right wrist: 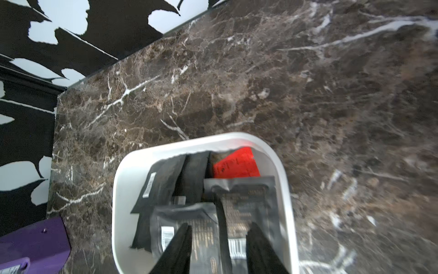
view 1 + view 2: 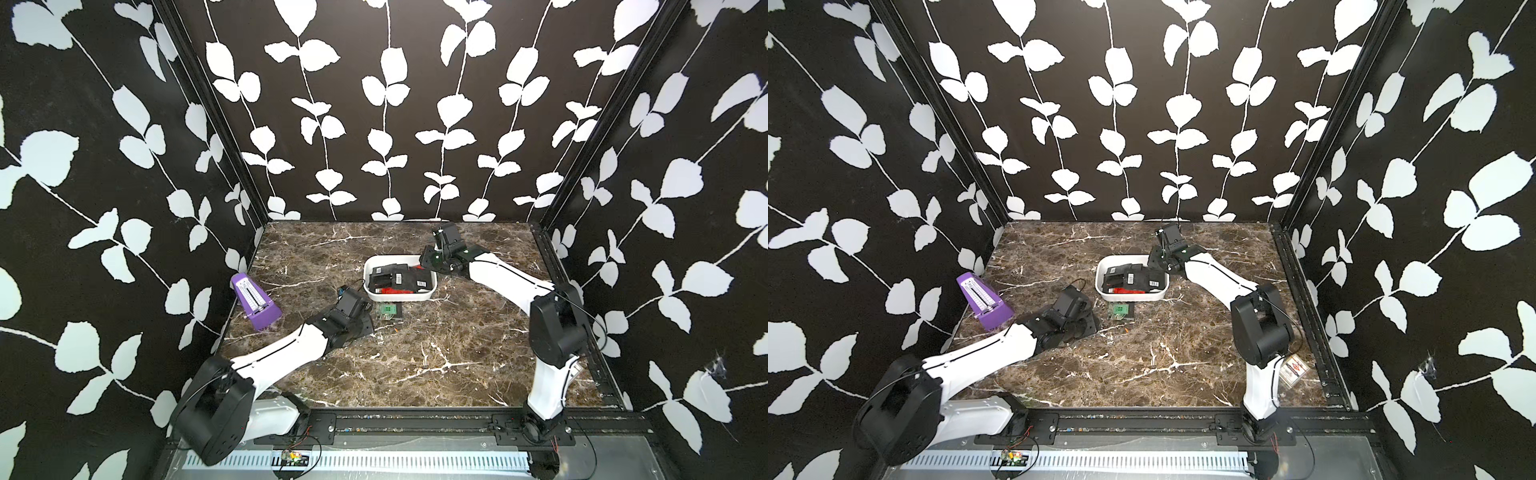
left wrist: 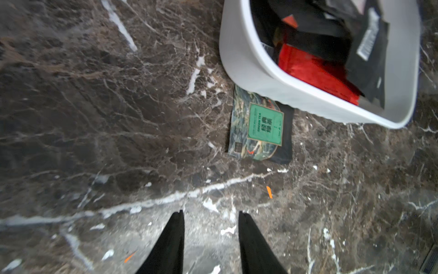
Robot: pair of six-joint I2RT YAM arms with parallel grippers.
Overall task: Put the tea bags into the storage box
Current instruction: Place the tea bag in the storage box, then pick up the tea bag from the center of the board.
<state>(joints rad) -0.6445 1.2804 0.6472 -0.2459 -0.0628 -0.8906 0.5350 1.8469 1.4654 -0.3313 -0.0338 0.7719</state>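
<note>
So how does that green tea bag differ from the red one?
The green tea bag lies on the table just outside the box; the red one is inside it. The green is uncovered; the red is partly buried under black bags. Both are flat sachets.

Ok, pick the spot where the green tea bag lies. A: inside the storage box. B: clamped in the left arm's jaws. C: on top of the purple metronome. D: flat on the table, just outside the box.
D: the green tea bag lies flat on the marble table, right beside the storage box's outer wall, with nothing gripping it.
</note>
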